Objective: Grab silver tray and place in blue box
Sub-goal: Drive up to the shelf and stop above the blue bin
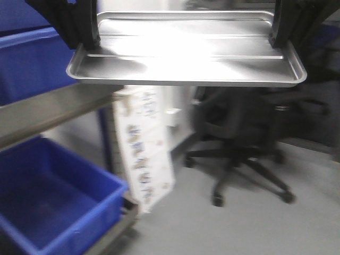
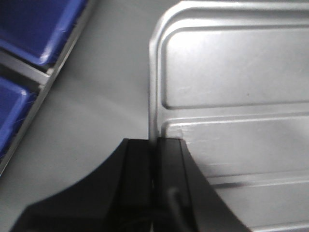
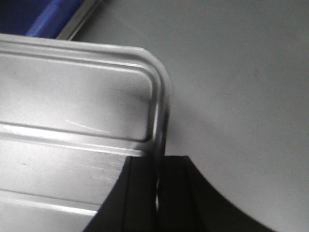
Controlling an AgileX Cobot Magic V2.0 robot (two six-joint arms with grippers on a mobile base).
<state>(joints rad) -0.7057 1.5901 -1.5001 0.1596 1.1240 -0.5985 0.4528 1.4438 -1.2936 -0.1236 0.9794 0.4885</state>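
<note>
Looking past both claws at grey floor (image 1: 239, 228), spreading well beneath them. Making out a metal rack (image 1: 48, 111) down and to the left of the left gripper (image 1: 85, 37), its upper shelf edge lying lower than that claw. Finding the blue box (image 1: 106, 199) on the rack's lower tier, well below and to the left of the left gripper, open side up. Spotting a second blue crate (image 1: 32, 64) on the upper tier, off to the left of the same claw. Noticing a black office chair (image 1: 239, 127) on castors, blurred, beneath and beyond the right gripper (image 1: 284, 32).

Holding the silver tray (image 1: 186, 58) in the air between the two claws, level and open side up, its long raised ridges running from one claw toward the other. Keeping it outside the blue box, above that box and to its right, touching neither crate.

Catching a printed cardboard carton (image 1: 143, 154) standing at a slight lean below the tray, nearer the left gripper than the right.

Pinching the tray's left short rim with the left gripper, black fingers (image 2: 137, 164) pressed together on the thin metal edge near a rounded corner. Pinching the opposite short rim with the right gripper likewise, fingers (image 3: 176, 188) clamped on either side of the rim.
</note>
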